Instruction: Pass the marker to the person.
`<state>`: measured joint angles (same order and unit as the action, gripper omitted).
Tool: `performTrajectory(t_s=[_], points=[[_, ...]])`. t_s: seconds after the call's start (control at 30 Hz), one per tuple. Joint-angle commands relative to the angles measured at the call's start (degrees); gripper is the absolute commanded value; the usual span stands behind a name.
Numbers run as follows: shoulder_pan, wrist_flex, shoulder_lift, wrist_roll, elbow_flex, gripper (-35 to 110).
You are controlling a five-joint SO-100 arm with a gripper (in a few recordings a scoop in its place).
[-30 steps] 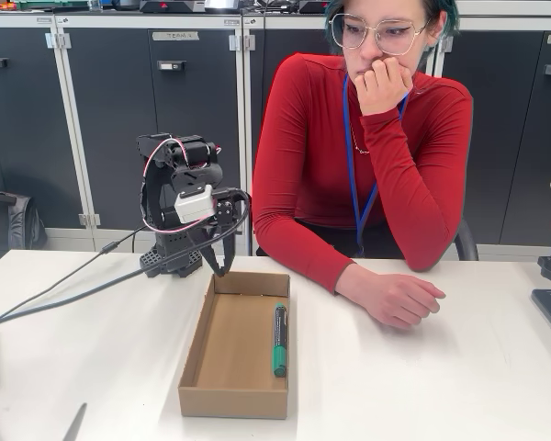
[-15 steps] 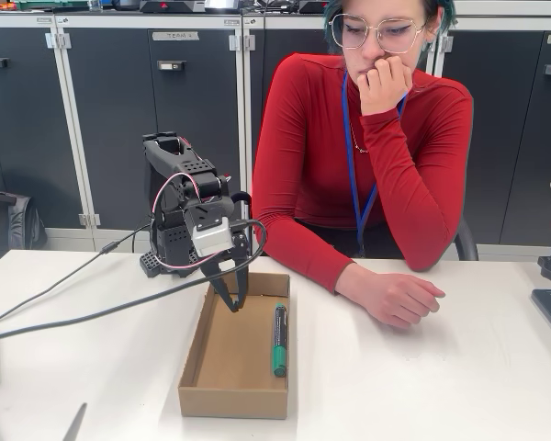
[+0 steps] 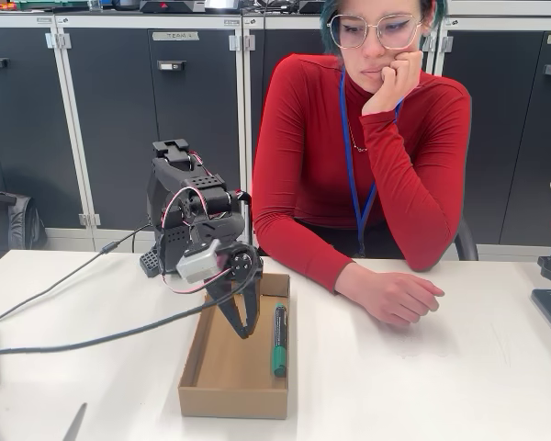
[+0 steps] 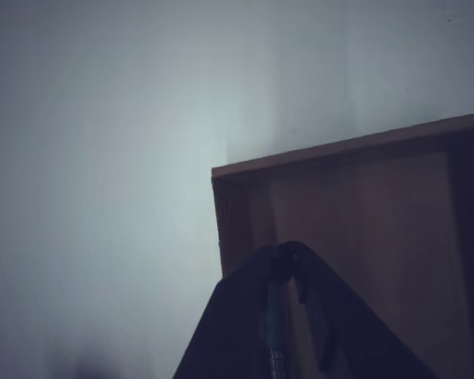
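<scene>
The hand (image 3: 245, 329), pressed together, has dropped into the one box (image 3: 222, 399) beside the one marker (image 3: 279, 339).

An open cardboard box (image 3: 222, 367) sits on the white table (image 3: 441, 386) before grey cabinets (image 3: 110, 119).

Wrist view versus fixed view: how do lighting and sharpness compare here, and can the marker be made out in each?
Fixed view: bright, even room light, sharp; the marker reads clearly in the cardboard box, beside the gripper. Wrist view: dim, bluish and soft, with dark corners; the box shows as a brown shape, and the gripper is a dark silhouette.
</scene>
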<state>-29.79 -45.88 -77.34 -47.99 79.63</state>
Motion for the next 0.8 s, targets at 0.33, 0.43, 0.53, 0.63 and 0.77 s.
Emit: performTrajectory(t_s=[0.33,0.43,0.53,0.63,0.77], points=[[4.75,-24.87,-0.26,0.44,-5.8,-5],[3.52,-28.12,-2.72,-1.49,-3.69,-5],[1.49,-28.04,-6.06,-3.78,-0.26,-5],[-1.05,-29.0,-10.11,-5.1,2.72,-5],[-2.64,-29.36,-16.26,-5.36,8.17,-5]])
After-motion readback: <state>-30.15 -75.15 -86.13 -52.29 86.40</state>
